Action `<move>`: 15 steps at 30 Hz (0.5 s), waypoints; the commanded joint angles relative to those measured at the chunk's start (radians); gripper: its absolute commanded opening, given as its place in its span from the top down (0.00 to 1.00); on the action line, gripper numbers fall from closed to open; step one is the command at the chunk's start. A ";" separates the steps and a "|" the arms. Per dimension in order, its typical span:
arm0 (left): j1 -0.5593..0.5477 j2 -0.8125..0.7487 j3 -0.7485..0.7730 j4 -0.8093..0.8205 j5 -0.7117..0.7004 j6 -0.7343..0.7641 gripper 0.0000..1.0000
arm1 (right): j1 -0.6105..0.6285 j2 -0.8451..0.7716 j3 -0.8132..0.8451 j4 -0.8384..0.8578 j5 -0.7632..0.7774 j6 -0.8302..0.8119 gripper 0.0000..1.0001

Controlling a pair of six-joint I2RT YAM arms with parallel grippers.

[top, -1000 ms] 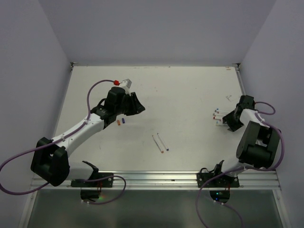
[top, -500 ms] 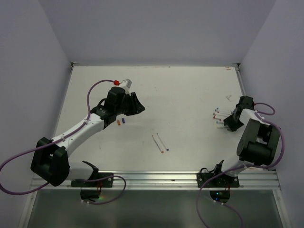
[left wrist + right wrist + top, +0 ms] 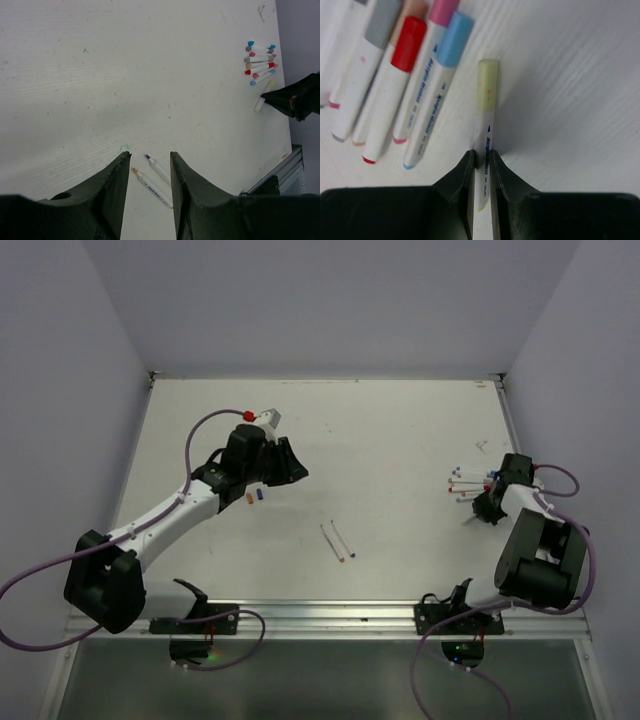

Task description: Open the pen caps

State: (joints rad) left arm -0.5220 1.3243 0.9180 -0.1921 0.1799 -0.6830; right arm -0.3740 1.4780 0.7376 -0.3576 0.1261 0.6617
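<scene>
The right gripper [image 3: 481,162] has its fingers clamped on the white body of the yellow pen [image 3: 483,132]. Its cap [image 3: 488,85] is on, just beside the capped pile [image 3: 432,100]. Well left of the pile, the left gripper [image 3: 149,156] hangs empty, fingers apart, above two uncapped pens [image 3: 157,168].

— What is lying on the white table [image 3: 400,430]?
— Near its middle, an orange-tipped pen [image 3: 150,185] and a purple-tipped pen [image 3: 158,170] are lying side by side. At the right, several white pen bodies [image 3: 382,117] are lying in a row, with a single pen body [image 3: 484,135] just beside them.
— And around it?
— A metal rail [image 3: 330,612] is running along the near edge, and pale walls [image 3: 330,300] are enclosing the other sides.
</scene>
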 commanded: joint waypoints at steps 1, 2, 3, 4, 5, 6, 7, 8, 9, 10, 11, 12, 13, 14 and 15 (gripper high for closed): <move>-0.006 -0.049 0.051 -0.026 0.052 0.037 0.59 | 0.000 -0.126 -0.066 -0.124 -0.011 -0.043 1.00; -0.007 -0.054 0.070 -0.041 0.056 0.040 0.59 | 0.000 -0.178 -0.072 -0.144 -0.017 -0.062 1.00; -0.006 -0.056 0.077 -0.050 0.065 0.045 0.59 | -0.002 -0.229 -0.073 -0.171 -0.019 -0.068 1.00; -0.007 -0.057 0.087 -0.059 0.078 0.048 0.59 | 0.001 -0.337 -0.067 -0.226 -0.023 -0.080 1.00; -0.007 -0.057 0.100 -0.069 0.105 0.048 0.59 | 0.003 -0.391 -0.064 -0.253 -0.046 -0.102 1.00; -0.007 -0.057 0.104 -0.066 0.127 0.048 0.59 | 0.006 -0.438 -0.060 -0.274 -0.068 -0.115 1.00; -0.006 -0.056 0.107 -0.061 0.176 0.048 0.59 | 0.010 -0.515 -0.041 -0.302 -0.106 -0.140 1.00; -0.006 -0.056 0.110 -0.049 0.197 0.048 0.59 | 0.020 -0.536 -0.034 -0.313 -0.171 -0.145 1.00; -0.006 -0.054 0.110 -0.038 0.219 0.036 0.59 | 0.052 -0.547 -0.009 -0.323 -0.219 -0.149 1.00; -0.004 -0.051 0.110 -0.029 0.269 0.028 0.59 | 0.076 -0.547 0.002 -0.320 -0.265 -0.163 1.00; -0.003 -0.047 0.107 0.008 0.300 0.020 0.59 | 0.110 -0.539 0.011 -0.302 -0.310 -0.172 1.00; -0.001 -0.031 0.102 0.034 0.337 0.001 0.59 | 0.213 -0.530 0.034 -0.281 -0.375 -0.181 1.00; 0.002 -0.021 0.099 0.064 0.410 -0.015 0.58 | 0.281 -0.516 0.049 -0.249 -0.385 -0.191 1.00; 0.007 -0.008 0.087 0.129 0.447 -0.032 0.57 | 0.349 -0.475 0.063 -0.232 -0.391 -0.212 1.00; 0.011 0.016 0.078 0.169 0.484 -0.074 0.57 | 0.468 -0.458 0.090 -0.222 -0.408 -0.218 1.00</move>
State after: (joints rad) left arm -0.5224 1.3056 0.9924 -0.1772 0.4637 -0.6849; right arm -0.1116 0.9535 0.7662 -0.6044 -0.1261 0.5129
